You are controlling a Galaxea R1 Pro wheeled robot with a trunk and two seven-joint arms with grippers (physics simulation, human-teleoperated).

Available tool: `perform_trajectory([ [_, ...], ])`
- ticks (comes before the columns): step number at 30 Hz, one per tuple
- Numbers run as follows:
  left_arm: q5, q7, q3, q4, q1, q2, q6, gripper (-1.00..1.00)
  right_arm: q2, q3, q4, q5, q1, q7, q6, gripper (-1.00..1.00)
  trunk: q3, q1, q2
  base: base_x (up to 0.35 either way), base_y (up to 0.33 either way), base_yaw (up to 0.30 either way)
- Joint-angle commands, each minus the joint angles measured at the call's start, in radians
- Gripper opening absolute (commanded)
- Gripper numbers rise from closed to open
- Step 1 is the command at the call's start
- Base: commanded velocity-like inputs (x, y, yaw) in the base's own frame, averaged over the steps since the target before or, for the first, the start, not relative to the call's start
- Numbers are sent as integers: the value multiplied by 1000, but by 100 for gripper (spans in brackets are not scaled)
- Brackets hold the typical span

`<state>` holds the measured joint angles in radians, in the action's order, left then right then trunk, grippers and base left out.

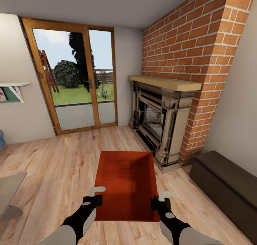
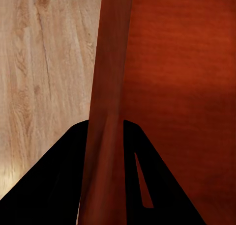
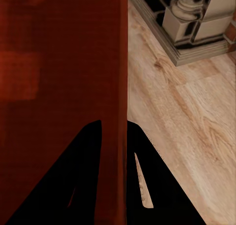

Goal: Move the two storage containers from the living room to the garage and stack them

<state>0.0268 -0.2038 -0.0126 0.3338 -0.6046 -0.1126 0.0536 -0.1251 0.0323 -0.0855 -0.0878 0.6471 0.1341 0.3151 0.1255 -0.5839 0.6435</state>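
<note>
Brick chimney (image 1: pixel 200 49) climbs the right side, rough red courses running off the top edge, with the carved stone fireplace (image 1: pixel 160 123) under it. Glazed wooden door (image 1: pixel 71 81) fills the upper left. Light plank floor (image 1: pixel 53 159) below. Lower centre, one storage container (image 1: pixel 126 182), red-orange, thin straight walls, its near edge in plain view between the arms. Left gripper (image 1: pixel 95 195) pinches the left wall; right gripper (image 1: pixel 160 199) clamps the right wall. Fingertips visible in the wrist views.

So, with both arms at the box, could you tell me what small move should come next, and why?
Probably turn left a little, carrying the box. Each gripper, left and right, has its jaws astride a side wall, so the raised box can be carried while heading to the garage.
</note>
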Motion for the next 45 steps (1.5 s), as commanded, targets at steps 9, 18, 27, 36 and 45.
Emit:
perform_trajectory([
  [9, 7, -9, -11, -2, 0, -2, 7, -100, -1, 48, -3, -17, 1, 2, 4, -100, 2, 0, 1, 0, 0, 268],
  [18, 7, -8, -12, -4, 0, -2, 8, -100, -1, 48, -3, -17, 1, 2, 4, -100, 2, 0, 1, -93, -71, 268],
  [27, 7, -8, -12, -5, 0, -2, 8, -100, -1, 48, -3, -17, 1, 2, 4, -100, 2, 0, 1, -222, -180, 268],
  [36, 7, -8, -12, -4, 0, -3, 8, -100, -1, 48, -2, -17, 1, 2, 4, -100, 2, 0, 1, -228, -185, 268],
  [45, 7, -8, -12, -3, 0, -2, 8, -100, -1, 48, -3, -17, 1, 2, 4, -100, 2, 0, 1, -228, -186, 128],
])
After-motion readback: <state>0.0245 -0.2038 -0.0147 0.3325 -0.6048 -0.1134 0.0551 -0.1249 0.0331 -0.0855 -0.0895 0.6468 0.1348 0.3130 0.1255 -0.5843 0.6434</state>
